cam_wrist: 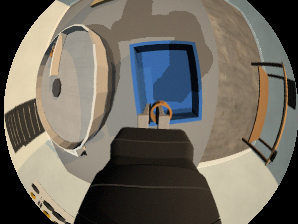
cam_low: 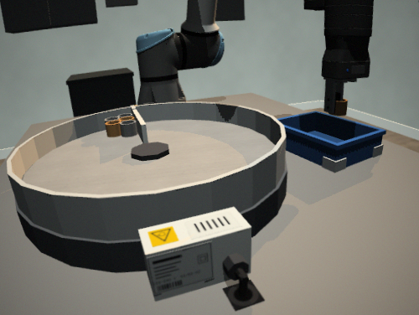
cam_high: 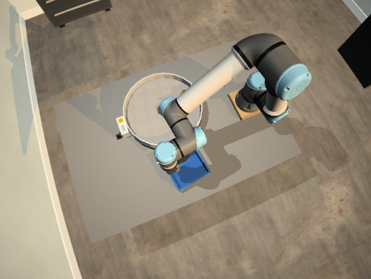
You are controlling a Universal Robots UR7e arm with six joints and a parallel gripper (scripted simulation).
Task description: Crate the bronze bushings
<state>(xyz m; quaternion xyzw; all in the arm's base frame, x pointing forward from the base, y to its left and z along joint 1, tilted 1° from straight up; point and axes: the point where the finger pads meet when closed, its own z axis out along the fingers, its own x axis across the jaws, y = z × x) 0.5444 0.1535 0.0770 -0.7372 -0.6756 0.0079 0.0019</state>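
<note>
My gripper (cam_low: pixel 338 107) (cam_wrist: pixel 153 110) is shut on a bronze bushing (cam_low: pixel 343 105) (cam_wrist: pixel 160 112) and holds it above the near side of the blue crate (cam_low: pixel 364 144) (cam_high: pixel 202 172) (cam_wrist: pixel 140 83). The crate looks empty inside. On the turning table (cam_low: pixel 168 197) (cam_high: pixel 148 111) (cam_wrist: pixel 73 96) a small cluster of bushings stands at the far side by the divider: a bronze one (cam_low: pixel 113 128) in front, a steel one (cam_low: pixel 129 128) beside it, and more behind. In the overhead view the arm hides most of the cluster.
A grey control box (cam_low: pixel 194 255) (cam_high: pixel 122 125) with a yellow warning label sits at the table's front. A dark octagonal hub (cam_low: pixel 150 151) marks the table's centre, with a thin divider wall (cam_low: pixel 140 122). A dark cabinet (cam_low: pixel 100 90) stands behind.
</note>
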